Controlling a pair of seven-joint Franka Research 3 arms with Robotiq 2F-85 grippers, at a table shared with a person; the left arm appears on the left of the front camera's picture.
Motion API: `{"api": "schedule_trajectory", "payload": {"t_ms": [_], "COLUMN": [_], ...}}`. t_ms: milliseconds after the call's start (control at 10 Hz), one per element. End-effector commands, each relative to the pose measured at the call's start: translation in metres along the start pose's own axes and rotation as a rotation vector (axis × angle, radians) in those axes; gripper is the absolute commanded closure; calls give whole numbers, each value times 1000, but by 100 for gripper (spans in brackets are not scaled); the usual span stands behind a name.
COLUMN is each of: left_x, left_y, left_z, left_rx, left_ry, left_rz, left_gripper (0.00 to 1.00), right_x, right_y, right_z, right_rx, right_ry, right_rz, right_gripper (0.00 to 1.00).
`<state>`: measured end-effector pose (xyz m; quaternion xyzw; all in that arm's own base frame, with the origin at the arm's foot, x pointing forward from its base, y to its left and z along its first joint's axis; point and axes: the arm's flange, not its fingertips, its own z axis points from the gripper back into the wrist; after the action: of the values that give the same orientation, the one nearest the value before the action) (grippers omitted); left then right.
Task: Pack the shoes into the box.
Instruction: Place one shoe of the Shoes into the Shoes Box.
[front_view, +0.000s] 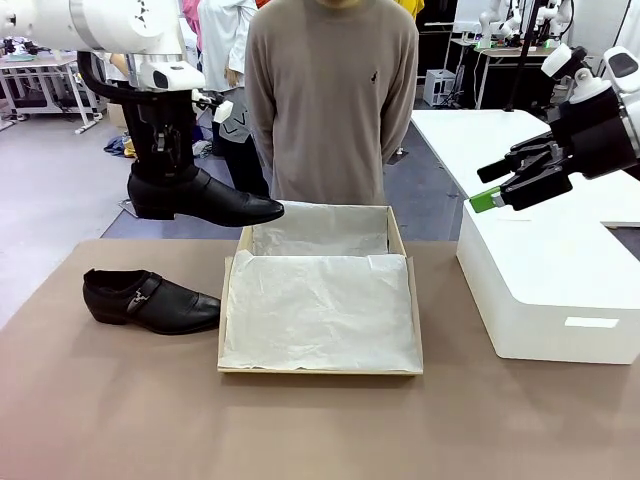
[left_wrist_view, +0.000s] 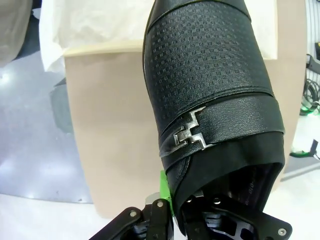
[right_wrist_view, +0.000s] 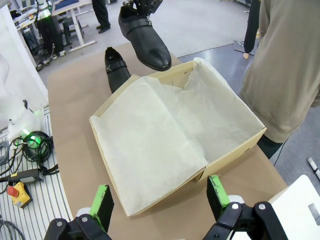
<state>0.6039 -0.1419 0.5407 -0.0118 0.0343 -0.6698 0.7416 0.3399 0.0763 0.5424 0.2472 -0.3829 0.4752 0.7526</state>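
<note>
Stage: early; neither shoe is in the box (front_view: 414, 300) yet.
Held shoe (front_view: 205, 200): in the air, lifted clear of the counter (front_view: 120, 400), toe pointing at the box's far-left corner and just reaching over its rim. Sole roughly level.
Left tool (front_view: 160, 165): clamped on the held shoe at the rim of its opening, heel end. In the left wrist view one green pad sits outside the leather and the other finger looks to be inside the shoe.
2nd shoe (front_view: 150, 300): flat on the counter just left of the box, apart from it, toe toward the box, buckle strap facing the camera. Nothing is touching it.
Box, contents: open, lined w/ white tissue (front_view: 320, 310), nothing else in it. Tissue-draped wall stands at the far side.
Right tool (front_view: 488, 187): fingers wide apart, holding nothing, hovering over the white block (front_view: 560, 290), well right of the box.
Person (front_view: 330, 100): stands at the far side behind the box, hands not on anything of the task.
Done (est.): 1st shoe picked up and carried nearly to the box.
Left (est.): move it over the tissue, lower, let go; then fetch the 2nd shoe and lay it alongside.
Watch (est.): grip is on the thin rim, so the shoe may tip on the way down.
</note>
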Motion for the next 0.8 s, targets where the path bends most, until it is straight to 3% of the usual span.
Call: {"api": "schedule_trajectory", "payload": {"t_ms": [0,400,700], "left_x": [-2,0,38], "left_y": [-4,0,-1], "left_z": [3,0,21], "left_rx": [20,3,0], "left_ry": [0,0,-13], "left_rz": [1,-1,0], "left_gripper": [100,100,100], "right_x": [1,1,1], "right_y": [-4,-4,-4], "right_z": [-3,-3,-3], "right_rx": [8,8,8], "right_ry": [-31,-31,-31], "right_rz": [28,28,28], "right_gripper": [0,0,0]}}
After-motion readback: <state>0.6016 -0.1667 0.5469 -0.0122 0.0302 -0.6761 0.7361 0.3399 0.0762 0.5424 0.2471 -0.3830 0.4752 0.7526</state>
